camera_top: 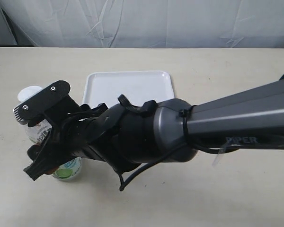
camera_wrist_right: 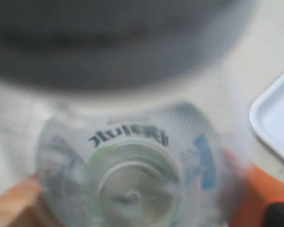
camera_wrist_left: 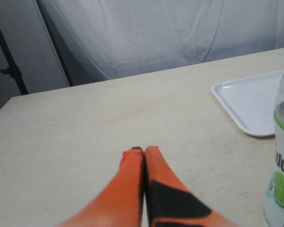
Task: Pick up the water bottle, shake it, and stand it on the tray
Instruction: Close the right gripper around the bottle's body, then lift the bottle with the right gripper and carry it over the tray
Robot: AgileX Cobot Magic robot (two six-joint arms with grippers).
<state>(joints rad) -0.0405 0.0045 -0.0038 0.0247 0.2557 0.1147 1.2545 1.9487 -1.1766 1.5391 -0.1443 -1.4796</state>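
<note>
My right gripper (camera_wrist_right: pixel 137 194) is clamped on the one water bottle (camera_top: pixel 66 169). Its long axis is roughly upright, cap on top, just left of the single tray (camera_top: pixel 128 85). My arm hides its middle, so I can't tell if it touches the table (camera_top: pixel 203 198). Left gripper (camera_wrist_left: pixel 144 152) is pinched together, empty.

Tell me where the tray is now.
In the exterior view the tray lies flat on the table, left of centre, behind the right arm and right of the bottle.
</note>
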